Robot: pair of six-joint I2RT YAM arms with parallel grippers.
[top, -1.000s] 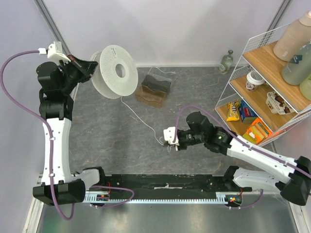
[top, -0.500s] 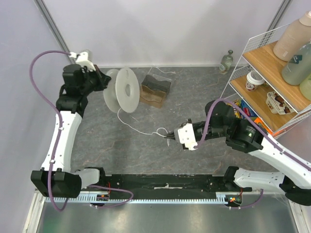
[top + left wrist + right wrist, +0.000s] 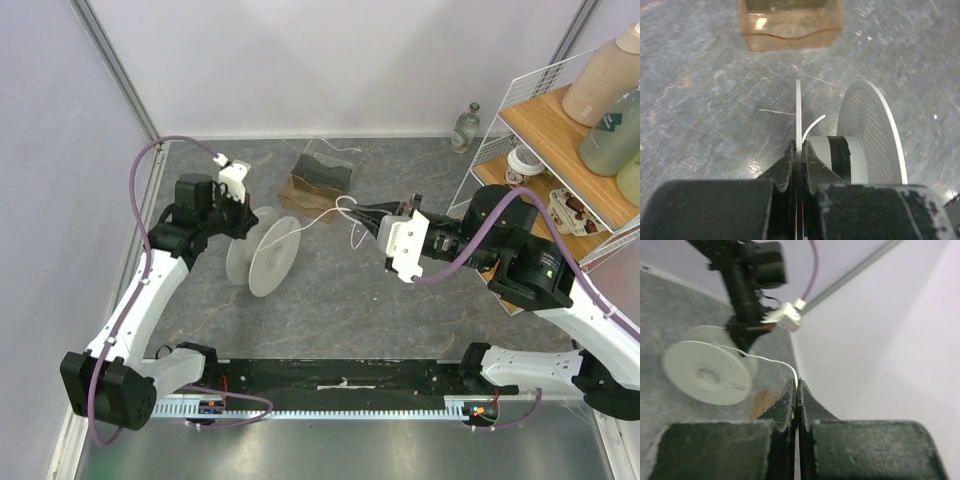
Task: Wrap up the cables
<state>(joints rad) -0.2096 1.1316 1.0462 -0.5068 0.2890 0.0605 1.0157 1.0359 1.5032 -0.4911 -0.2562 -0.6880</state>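
A white spool (image 3: 268, 252) is held in the air over the left centre of the grey table. My left gripper (image 3: 247, 222) is shut on the spool's near flange (image 3: 798, 107); the hub (image 3: 822, 155) with a black band and the perforated far flange (image 3: 872, 135) lie to its right. A thin white cable (image 3: 318, 219) runs from the spool to my right gripper (image 3: 353, 213), with small loops at the fingertips. In the right wrist view, the right gripper (image 3: 797, 386) is shut on the cable (image 3: 760, 358), which leads back to the spool (image 3: 705, 372).
A brown translucent box (image 3: 320, 180) sits beyond the spool, and shows in the left wrist view (image 3: 790, 22). A wire shelf rack (image 3: 560, 160) with bottles and packets stands at the right. A small bottle (image 3: 465, 125) stands by the back wall.
The left arm has brought the spool from the far left corner down toward the table's middle. The right gripper has moved away from the near edge and up, taking the cable with it.
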